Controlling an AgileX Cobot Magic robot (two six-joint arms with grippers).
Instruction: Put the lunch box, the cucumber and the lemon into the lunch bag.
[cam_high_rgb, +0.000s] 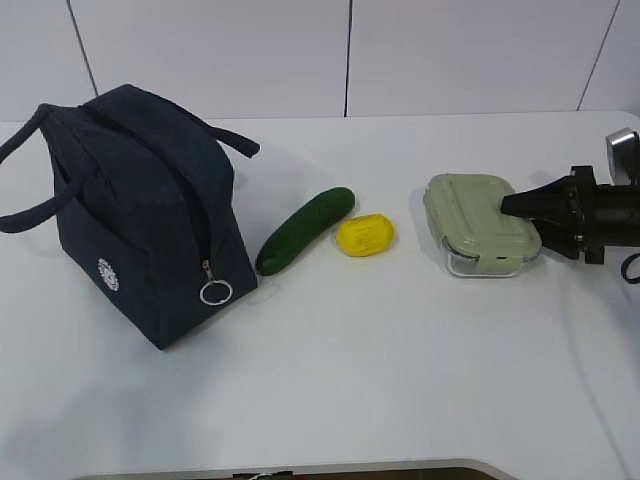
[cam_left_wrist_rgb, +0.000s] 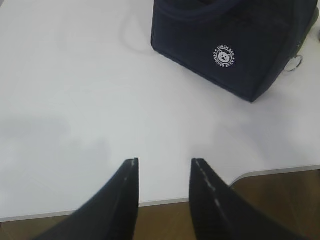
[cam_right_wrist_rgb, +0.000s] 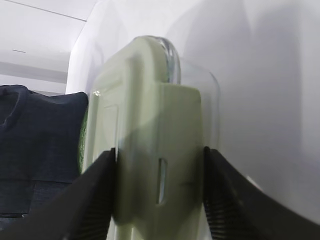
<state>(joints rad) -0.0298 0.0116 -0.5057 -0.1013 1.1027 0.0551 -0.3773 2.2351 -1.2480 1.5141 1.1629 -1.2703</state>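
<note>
Lunch box (cam_high_rgb: 483, 223): sage-green lid, clear base, on the table (cam_high_rgb: 380, 380) toward its right edge; right gripper (cam_right_wrist_rgb: 159, 192) straddles its end, fingers (cam_right_wrist_rgb: 97, 195) against both sides. Lemon (cam_high_rgb: 364, 235) and cucumber (cam_high_rgb: 305, 230): mid-table, side by side. Lunch bag (cam_high_rgb: 145, 215): navy, left side, upright. Left gripper (cam_left_wrist_rgb: 162, 170): partly parted, empty, over the near table edge.
</note>
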